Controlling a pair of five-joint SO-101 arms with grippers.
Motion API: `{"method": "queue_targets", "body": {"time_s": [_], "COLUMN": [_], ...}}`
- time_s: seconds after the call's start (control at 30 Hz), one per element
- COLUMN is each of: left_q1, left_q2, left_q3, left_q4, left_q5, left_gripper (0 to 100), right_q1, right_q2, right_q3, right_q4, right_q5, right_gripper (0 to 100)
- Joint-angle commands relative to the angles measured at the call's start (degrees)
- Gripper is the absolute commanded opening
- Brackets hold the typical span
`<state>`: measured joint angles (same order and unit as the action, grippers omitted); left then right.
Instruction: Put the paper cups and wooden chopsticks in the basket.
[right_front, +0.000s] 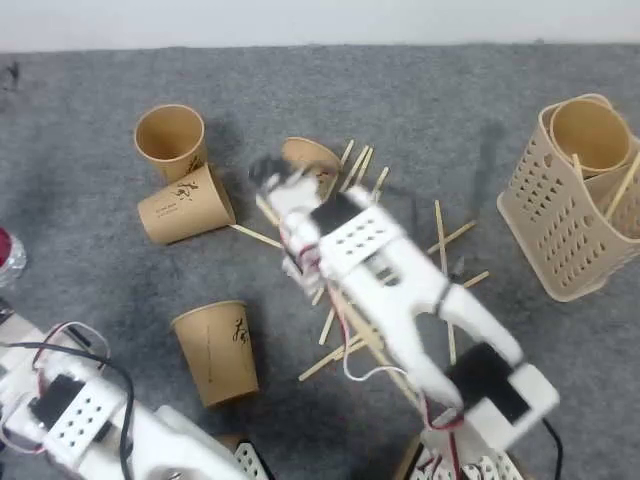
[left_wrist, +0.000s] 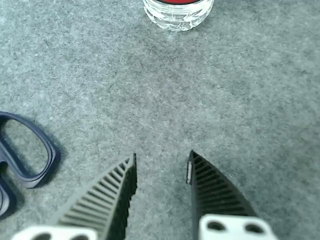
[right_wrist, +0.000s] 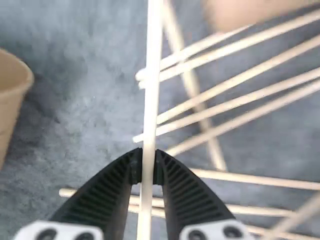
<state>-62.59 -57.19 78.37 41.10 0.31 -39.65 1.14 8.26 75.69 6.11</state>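
Grey carpet (right_front: 420, 110) covers the table. Across its middle stretches the white right arm (right_front: 400, 285), above a loose scatter of wooden chopsticks (right_front: 445, 240). A tan perforated basket (right_front: 560, 235) stands at the right edge of the high view. It already holds one paper cup (right_front: 590, 130) and what looks like a chopstick or two, though that is hard to make out. Four more cups sit outside it: an upright cup (right_front: 170, 138), a toppled cup (right_front: 185, 207) touching it, a third cup (right_front: 215, 352) nearer the arms' bases, and a fourth cup (right_front: 312, 160) just beside the right gripper (right_wrist: 145, 165). That gripper is pinched narrowly on a single chopstick (right_wrist: 151, 85). The left gripper (left_wrist: 162, 167) hangs empty with its jaws apart above bare carpet, near a glass jar (left_wrist: 177, 11).
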Motion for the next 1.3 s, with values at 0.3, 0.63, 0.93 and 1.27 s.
{"method": "queue_targets", "body": {"time_s": [0.3, 0.63, 0.93, 1.27], "left_q1": [0.44, 2.2, 2.2, 2.29], "left_q2": [-1.05, -1.05, -1.05, -1.05], "left_q3": [-0.4, 0.22, 0.31, 0.4], "left_q4": [-1.23, -1.32, -1.32, -1.32], "left_q5": [0.88, 0.79, 0.79, 0.79], "left_gripper": [17, 17, 17, 17], "right_q1": [21.85, 47.43, 61.14, 70.81], "right_q2": [-17.1, -17.63, -16.92, -16.22], "right_q3": [-31.21, -46.59, -46.86, -31.82], "right_q4": [9.98, -6.64, -18.24, -22.02], "right_q5": [18.11, 21.54, 11.96, -1.32], "right_gripper": [0.6, 0.6, 0.6, 0.6]}}
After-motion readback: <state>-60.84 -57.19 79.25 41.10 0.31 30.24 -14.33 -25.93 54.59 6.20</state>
